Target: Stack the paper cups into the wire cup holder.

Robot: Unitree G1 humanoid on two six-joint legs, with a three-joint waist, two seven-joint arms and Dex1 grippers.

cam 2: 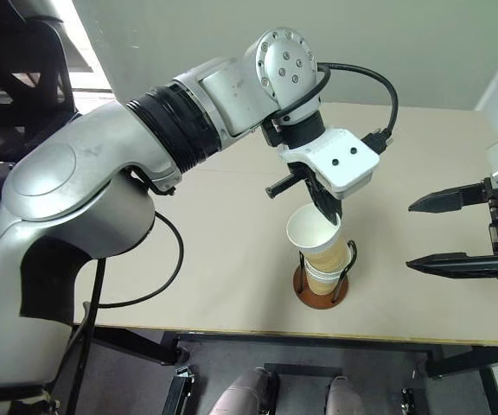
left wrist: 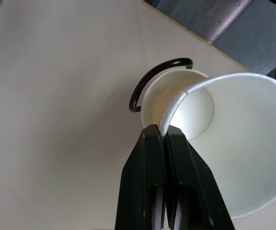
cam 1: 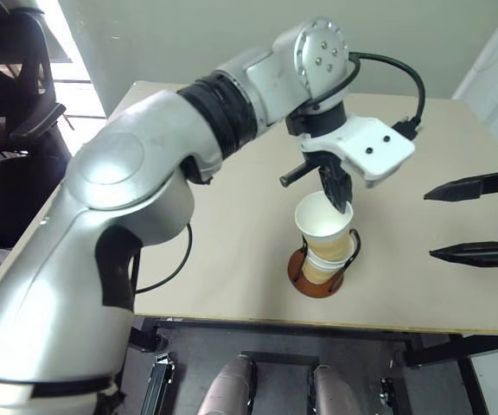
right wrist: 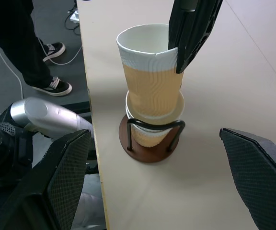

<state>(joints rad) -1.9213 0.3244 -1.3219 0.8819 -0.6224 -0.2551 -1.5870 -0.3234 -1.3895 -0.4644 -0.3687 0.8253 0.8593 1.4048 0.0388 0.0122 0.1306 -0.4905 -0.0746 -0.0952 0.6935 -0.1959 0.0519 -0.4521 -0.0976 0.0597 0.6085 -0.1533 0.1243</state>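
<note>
Left gripper [cam 1: 340, 201]: fingers pinched tight on the rim of the ribbed paper cup [right wrist: 151, 81], one finger inside, one outside. Cup tilted, bottom partly sunk into the lower cup [right wrist: 152, 128] already standing in the wire cup holder [right wrist: 150, 139]. Holder's reddish-brown base flat on the worktop [cam 1: 232, 225], close to the near edge, black wire loops rising either side of the stack. Right gripper [cam 2: 422, 233]: fingers spread wide, holding nothing, hovering well apart from the stack towards the worktop's right edge. Bare worktop all around the holder, broad open surface behind it. Beyond the near edge, a person's legs and shoes [right wrist: 49, 67] on the floor.
</note>
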